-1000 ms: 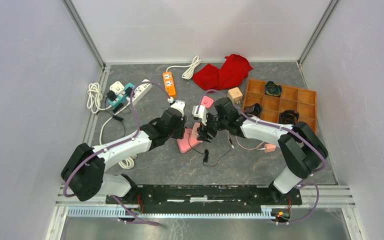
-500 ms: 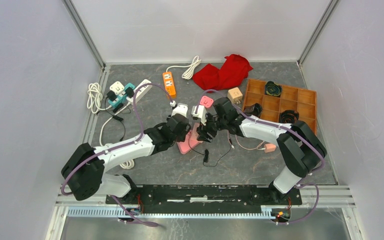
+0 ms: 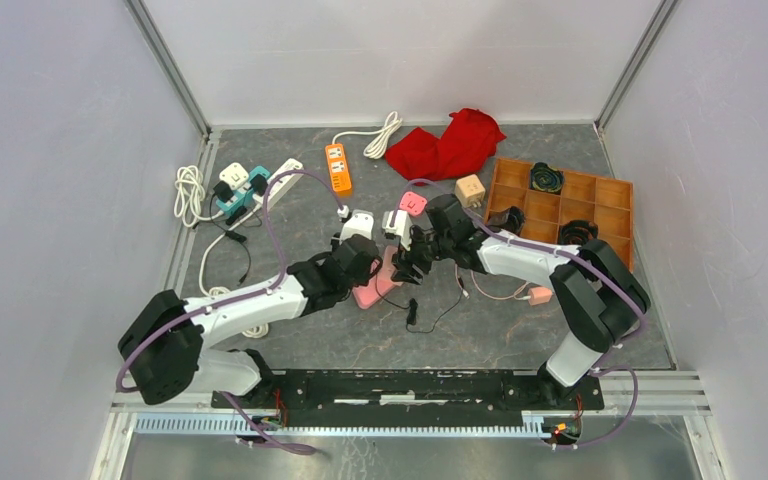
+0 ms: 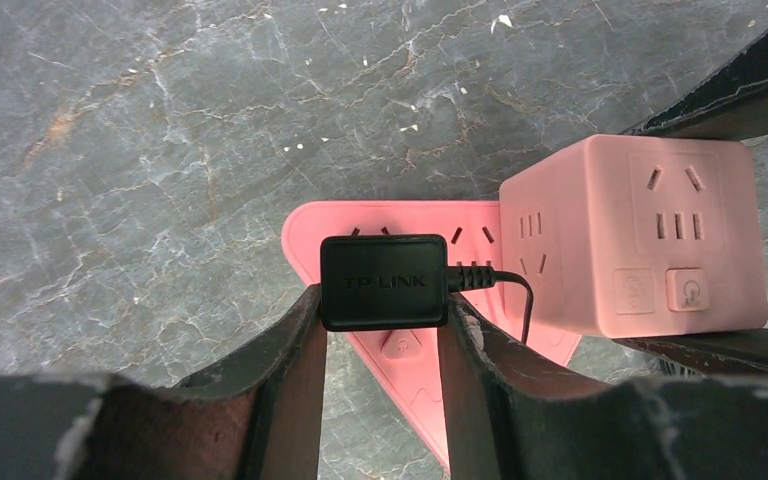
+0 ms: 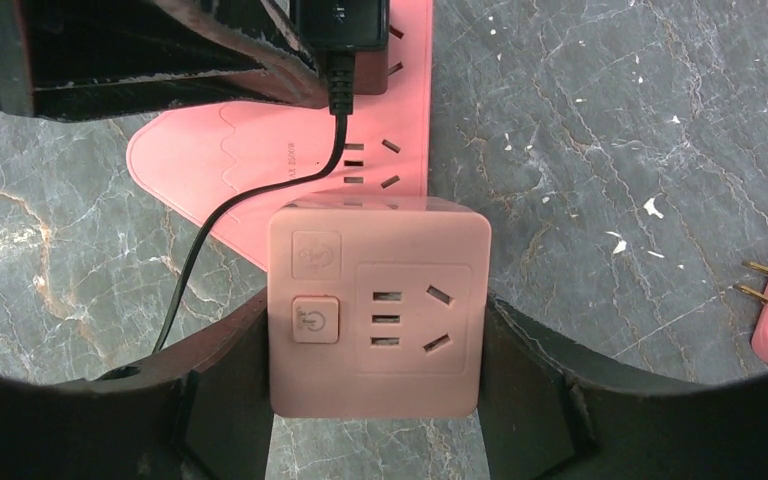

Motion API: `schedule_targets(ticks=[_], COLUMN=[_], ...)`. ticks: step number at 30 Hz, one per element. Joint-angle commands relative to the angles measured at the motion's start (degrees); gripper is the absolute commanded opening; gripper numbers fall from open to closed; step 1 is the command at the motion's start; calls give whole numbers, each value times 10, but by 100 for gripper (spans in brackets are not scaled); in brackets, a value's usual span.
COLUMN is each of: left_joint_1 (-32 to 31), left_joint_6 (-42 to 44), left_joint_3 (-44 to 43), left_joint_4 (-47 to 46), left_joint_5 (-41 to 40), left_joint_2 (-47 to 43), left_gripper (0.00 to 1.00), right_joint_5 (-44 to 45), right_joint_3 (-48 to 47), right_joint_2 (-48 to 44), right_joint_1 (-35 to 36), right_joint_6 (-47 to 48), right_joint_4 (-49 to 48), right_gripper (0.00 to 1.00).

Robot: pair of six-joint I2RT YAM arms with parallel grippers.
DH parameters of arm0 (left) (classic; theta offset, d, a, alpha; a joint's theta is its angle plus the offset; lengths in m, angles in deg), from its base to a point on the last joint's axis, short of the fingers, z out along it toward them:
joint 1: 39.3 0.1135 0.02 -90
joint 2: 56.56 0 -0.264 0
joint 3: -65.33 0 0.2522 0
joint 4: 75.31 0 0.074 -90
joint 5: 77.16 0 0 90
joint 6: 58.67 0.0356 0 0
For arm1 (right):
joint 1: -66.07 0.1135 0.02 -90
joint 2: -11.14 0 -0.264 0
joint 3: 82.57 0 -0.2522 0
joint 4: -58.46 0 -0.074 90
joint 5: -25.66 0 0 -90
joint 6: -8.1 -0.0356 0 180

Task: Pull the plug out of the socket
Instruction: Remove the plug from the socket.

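Black plug is being clenched by the left gripper over the pink strip; right gripper is grasping the cube socket

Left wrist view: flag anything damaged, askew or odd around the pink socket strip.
On the left claw, the fingers that clamp the black plug look scuffed along the edges. The pink cube socket sits atop one end of the pink strip, covering part of it. Nothing looks spilled or broken.
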Motion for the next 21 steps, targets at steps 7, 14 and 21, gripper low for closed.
schedule_targets(ticks=[7, 14, 21], left_joint_1=[-117, -135, -120], left_joint_6=[29, 45, -2], left_joint_3=[-98, -93, -57], left_joint_4=[-76, -91, -138], left_joint_5=[-157, -132, -66], left_joint_2=[35, 56, 9], left_gripper=[4, 4, 5], right_joint_5=[42, 38, 23], right_joint_3=[-1, -5, -3], right_joint_2=[34, 45, 44], right_joint_1=[7, 7, 3], right_joint_6=[-26, -35, -47], right_joint_4=[3, 4, -14], right_gripper=[7, 6, 6])
